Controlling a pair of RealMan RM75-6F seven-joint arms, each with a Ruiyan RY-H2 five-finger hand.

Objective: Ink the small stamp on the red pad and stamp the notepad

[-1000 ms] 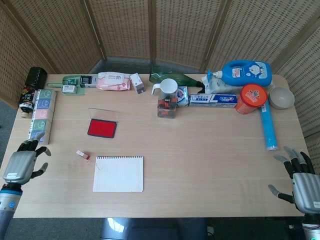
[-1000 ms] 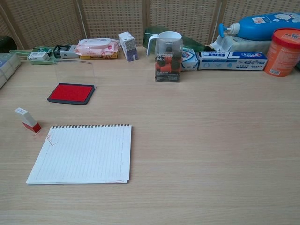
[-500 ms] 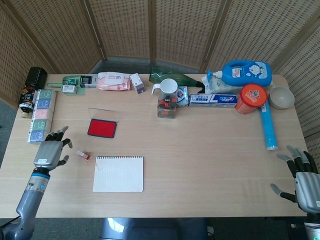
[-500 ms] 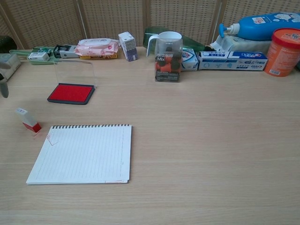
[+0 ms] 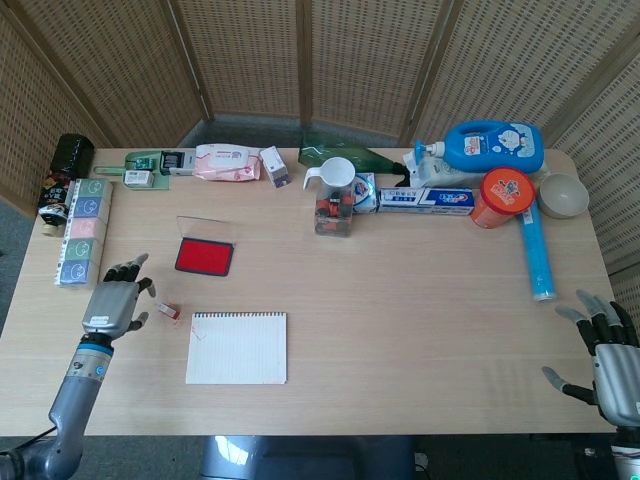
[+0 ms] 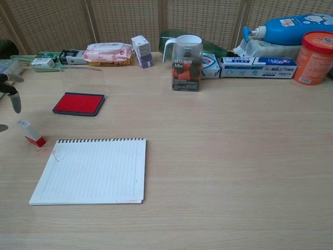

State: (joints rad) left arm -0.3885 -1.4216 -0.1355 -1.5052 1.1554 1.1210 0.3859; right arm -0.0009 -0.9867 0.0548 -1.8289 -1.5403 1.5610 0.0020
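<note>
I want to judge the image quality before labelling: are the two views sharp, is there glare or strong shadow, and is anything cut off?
Head view: sharp, even soft light, only faint shadows; the clear lid of the ink pad shows mild shine. Chest view: the notepad and stamp are clear, but the left hand is cut by the frame edge and slightly blurred; the right hand appears only in the head view.

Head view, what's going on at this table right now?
The robot's left hand is open, fingers spread, just left of the small stamp, not touching it. The stamp lies on the table between the red ink pad, whose clear lid stands open, and the spiral notepad. The notepad already shows a faint red mark near its top-left corner. The right hand is open at the table's far right edge, holding nothing. Inking and stamping have not begun.
</note>
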